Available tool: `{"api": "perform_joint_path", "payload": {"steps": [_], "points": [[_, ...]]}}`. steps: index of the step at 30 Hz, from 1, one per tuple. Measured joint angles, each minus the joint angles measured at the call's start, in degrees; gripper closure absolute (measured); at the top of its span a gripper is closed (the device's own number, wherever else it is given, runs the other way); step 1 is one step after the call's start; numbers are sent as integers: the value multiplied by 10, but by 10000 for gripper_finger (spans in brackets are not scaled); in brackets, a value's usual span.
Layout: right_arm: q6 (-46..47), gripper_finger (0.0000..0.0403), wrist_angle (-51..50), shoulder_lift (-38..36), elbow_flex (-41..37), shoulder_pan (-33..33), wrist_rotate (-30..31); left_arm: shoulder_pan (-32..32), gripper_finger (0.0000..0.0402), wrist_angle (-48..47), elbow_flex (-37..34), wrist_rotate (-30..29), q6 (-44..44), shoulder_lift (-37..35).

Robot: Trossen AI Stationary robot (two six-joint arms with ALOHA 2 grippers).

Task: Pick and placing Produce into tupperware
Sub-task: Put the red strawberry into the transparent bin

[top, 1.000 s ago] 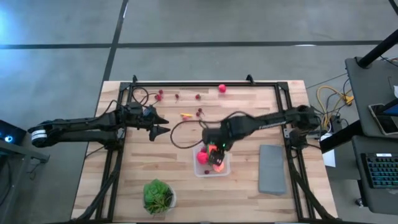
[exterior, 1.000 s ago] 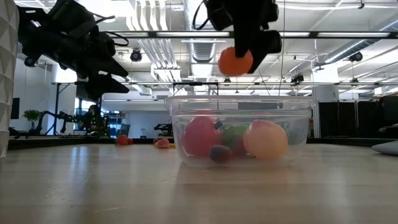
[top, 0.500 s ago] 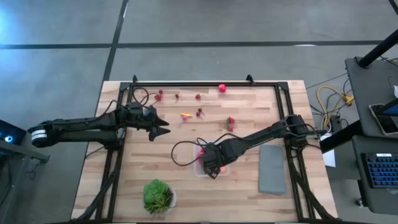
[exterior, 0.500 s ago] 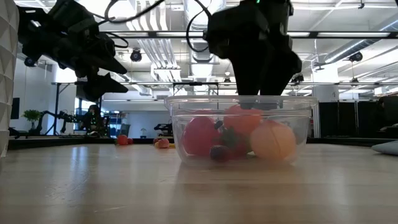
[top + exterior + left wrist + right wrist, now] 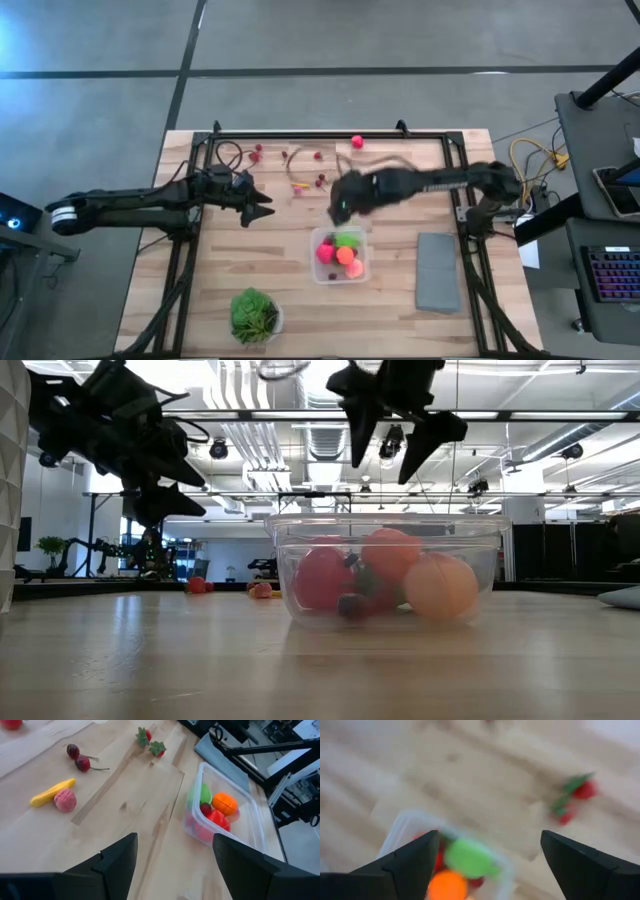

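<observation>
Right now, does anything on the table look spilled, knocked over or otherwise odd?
Nothing stands out. The tupperware sits upright with several pieces inside, and the remaining produce simply lies loose on the wood, not yet collected. The plant bowl and grey slab look undisturbed.

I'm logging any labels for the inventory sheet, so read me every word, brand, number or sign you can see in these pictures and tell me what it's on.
No readable text in any view.
tupperware: clear plastic, no label or brand visible.
produce: no stickers or print.
grey slab: plain surface.
Keyboard at the table's right: key legends too small to read.
Left gripper and right gripper: dark, no markings legible.
</observation>
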Motion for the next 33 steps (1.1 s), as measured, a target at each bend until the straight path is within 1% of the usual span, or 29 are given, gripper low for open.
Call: {"api": "perform_joint_path", "payload": {"steps": [4, 9, 10, 13, 14, 21, 27, 30, 33], "points": [[-35, 60, -15, -4, 0, -66, -5, 0, 157, 0, 0, 0, 11, 11], [-71, 56, -29, 5, -3, -121, -7, 0, 157, -1, 0, -2, 11, 26], [-71, 56, -43, 11, -7, -133, -15, 0, 157, 2, 0, -2, 11, 30], [-81, 56, -61, 35, -24, -164, -69, 0, 157, 1, 0, -2, 13, 41], [-88, 56, -59, 42, -30, -169, -79, 0, 157, 0, 0, -2, 13, 44], [-111, 56, -35, 71, -61, -172, -85, 0, 157, -1, 0, -2, 14, 56], [-116, 55, 2, 84, -115, -172, -98, 0, 157, 0, 0, -2, 14, 49], [-116, 57, 22, 84, -133, -178, -112, 0, 157, -1, 0, -2, 14, 43], [-128, 59, 49, 84, -149, -186, -112, 0, 157, 0, 0, -2, 14, 37]]}}
